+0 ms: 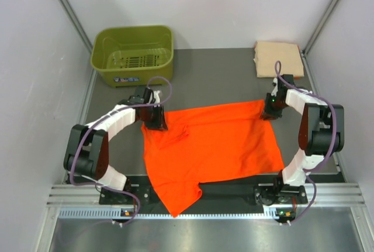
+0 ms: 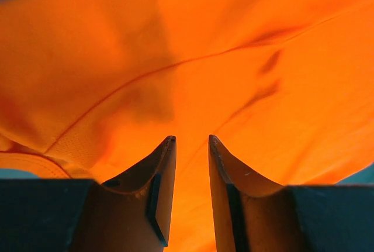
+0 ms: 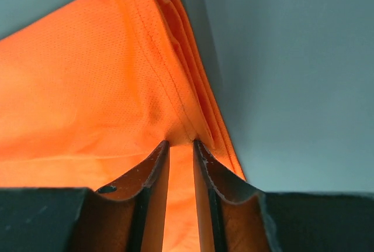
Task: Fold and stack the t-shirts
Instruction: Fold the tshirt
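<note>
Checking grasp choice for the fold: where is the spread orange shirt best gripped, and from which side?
Pinch the orange shirt at its two far corners, from above and outside: it lies flat, and the folded hem at the right corner gives a firm edge.

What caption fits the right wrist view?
Right gripper pinching the orange t-shirt by its stitched hem over the grey table.
</note>
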You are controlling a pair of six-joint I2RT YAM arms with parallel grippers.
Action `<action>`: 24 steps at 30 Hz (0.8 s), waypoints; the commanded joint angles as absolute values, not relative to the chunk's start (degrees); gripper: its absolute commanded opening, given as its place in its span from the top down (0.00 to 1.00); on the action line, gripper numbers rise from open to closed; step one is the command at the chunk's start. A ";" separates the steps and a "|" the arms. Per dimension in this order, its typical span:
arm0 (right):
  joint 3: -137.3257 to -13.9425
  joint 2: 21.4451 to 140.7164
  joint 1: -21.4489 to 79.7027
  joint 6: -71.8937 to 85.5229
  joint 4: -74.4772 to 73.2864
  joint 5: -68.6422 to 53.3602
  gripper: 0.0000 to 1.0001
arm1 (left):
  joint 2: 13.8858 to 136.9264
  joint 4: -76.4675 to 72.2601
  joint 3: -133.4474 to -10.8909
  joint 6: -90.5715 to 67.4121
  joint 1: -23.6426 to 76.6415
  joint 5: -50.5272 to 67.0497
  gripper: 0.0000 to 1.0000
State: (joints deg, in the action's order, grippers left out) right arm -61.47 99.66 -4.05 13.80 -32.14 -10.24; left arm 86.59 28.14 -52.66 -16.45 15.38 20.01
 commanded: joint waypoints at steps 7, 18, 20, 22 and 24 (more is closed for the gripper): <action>-63.81 98.71 -5.71 13.18 -32.96 -5.80 0.72 | 90.53 29.09 -49.21 -17.05 15.47 16.26 0.62; -72.67 101.59 -5.71 11.95 -30.94 -5.97 0.37 | 76.82 28.65 -54.32 -18.19 15.12 3.12 0.37; -74.17 103.35 -5.71 11.43 -30.68 -5.71 0.34 | 77.52 28.74 -55.01 -18.80 14.07 0.54 0.33; -76.54 105.63 -5.71 10.99 -30.41 -5.71 0.33 | 80.22 29.00 -55.63 -19.33 13.01 -1.57 0.32; -78.30 107.74 -5.80 10.20 -30.41 -7.19 0.32 | 82.61 29.53 -57.12 -20.21 11.69 -1.93 0.33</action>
